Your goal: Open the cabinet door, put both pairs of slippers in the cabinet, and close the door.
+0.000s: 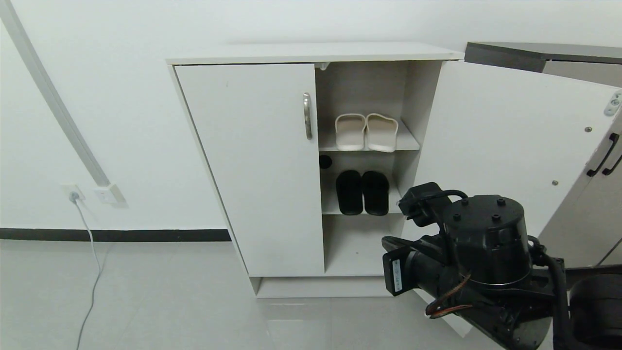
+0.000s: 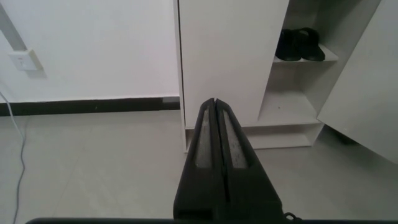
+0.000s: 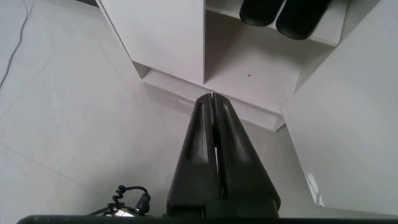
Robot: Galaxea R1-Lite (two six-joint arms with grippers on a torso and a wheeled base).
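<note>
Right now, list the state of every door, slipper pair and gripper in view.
right cabinet door, swung open
left cabinet door, shut
white slippers, paired on the upper shelf
black slippers, paired on the shelf below
left gripper, shut, empty
right gripper, shut, empty

**Right half open, left half barred**

We see the right door (image 1: pixel 505 146) swung wide, so the cabinet's (image 1: pixel 311 51) right half lies open to the front. The left door (image 1: pixel 252 165) is shut and walls off its half; its handle (image 1: pixel 307 116) juts at the opening's edge. The beige slippers (image 1: pixel 366 131) take the middle of the upper shelf (image 1: pixel 408 143), with a strip free on their right. The black slippers (image 1: pixel 362 192) fill most of the middle shelf's (image 1: pixel 329 205) front. Below them the bottom compartment (image 1: pixel 357 245) gives a shorter gap than the top one. Our right arm (image 1: pixel 476 257) stands before the open door's lower part. A cable (image 1: pixel 92 272) trails over the floor (image 1: pixel 146 301) by the wall (image 1: pixel 121 121), well left of the cabinet.
</note>
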